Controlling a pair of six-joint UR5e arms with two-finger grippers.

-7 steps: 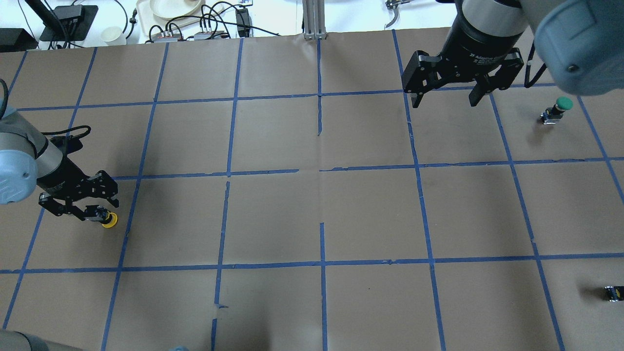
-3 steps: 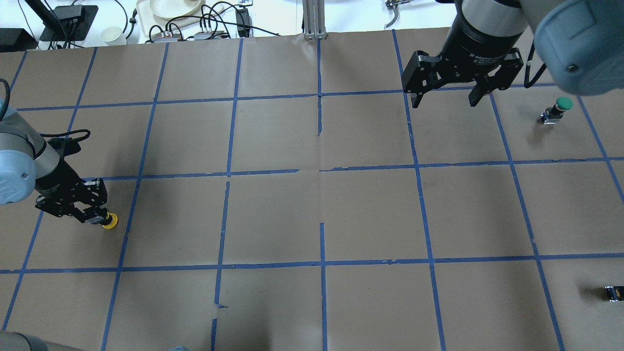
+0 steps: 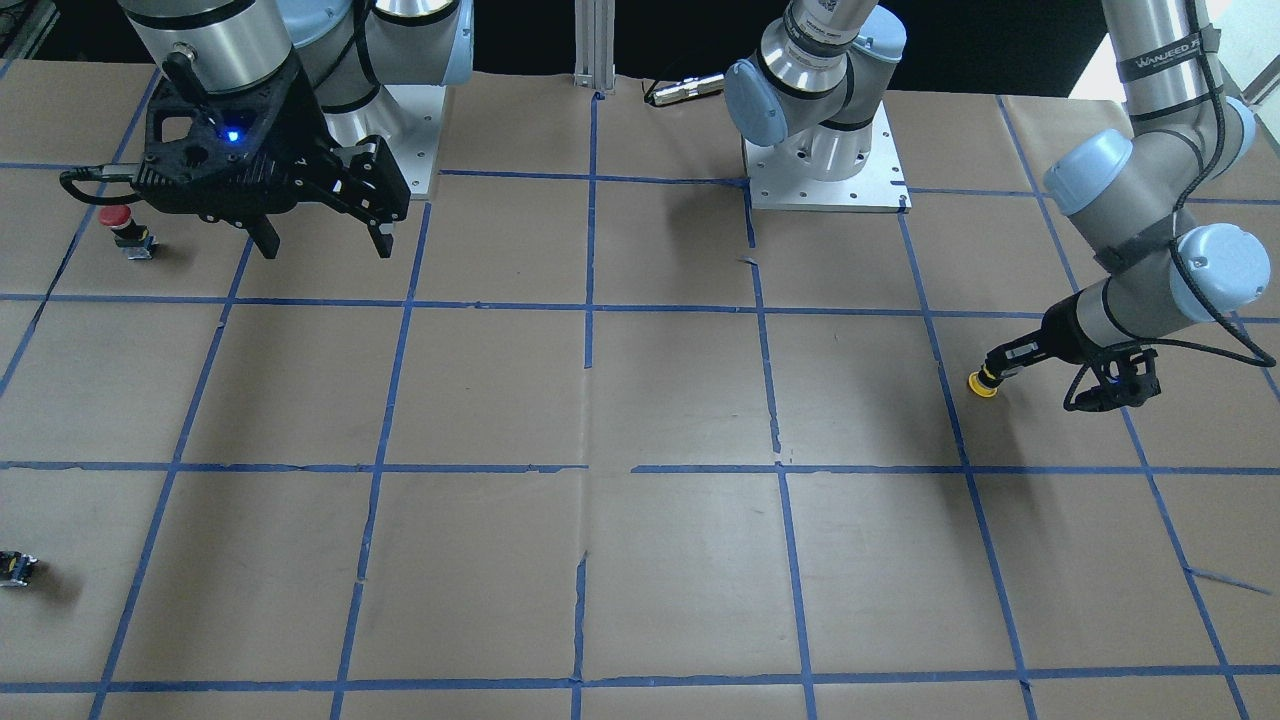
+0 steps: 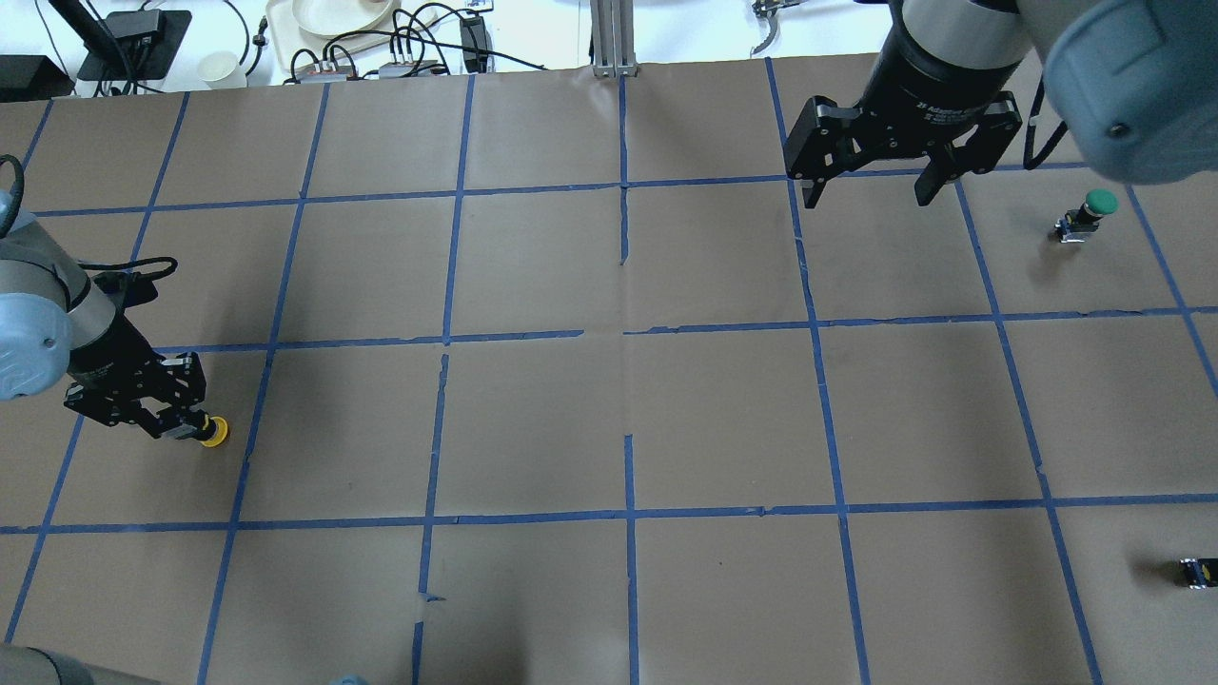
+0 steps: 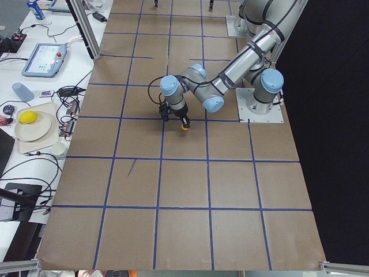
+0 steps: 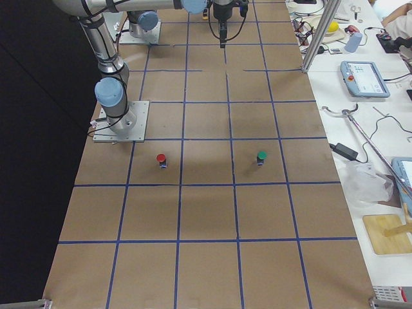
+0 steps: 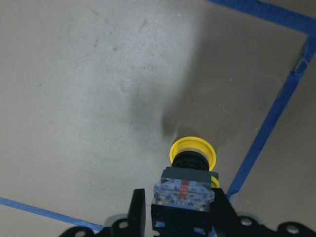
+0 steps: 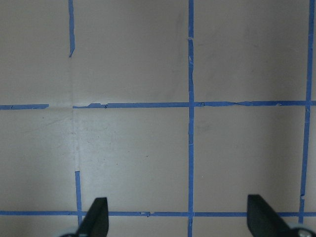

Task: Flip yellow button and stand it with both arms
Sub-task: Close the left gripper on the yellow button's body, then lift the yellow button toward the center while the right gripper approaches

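Note:
The yellow button (image 4: 215, 431) is at the table's left side, its yellow cap pointing away from my left gripper (image 4: 186, 424). The left gripper is shut on the button's black and grey block base, low over the paper. In the left wrist view the cap (image 7: 192, 149) sits beyond the base, which is clamped between the fingers (image 7: 137, 207). The front view shows the button (image 3: 983, 385) at the left gripper's (image 3: 1000, 368) tip. I cannot tell whether the cap touches the paper. My right gripper (image 4: 864, 190) hangs open and empty at the far right; it also shows in the front view (image 3: 322, 238).
A green-capped button (image 4: 1094, 207) stands right of the right gripper. A red-capped button (image 3: 122, 225) stands near the right arm's base. The red-capped button's base shows at the near right edge of the top view. Cables and dishes line the far edge beyond the brown paper (image 4: 618, 419).
My left gripper's fingers have closed from wide open onto the yellow button's base and shifted slightly left. The right arm has barely moved.

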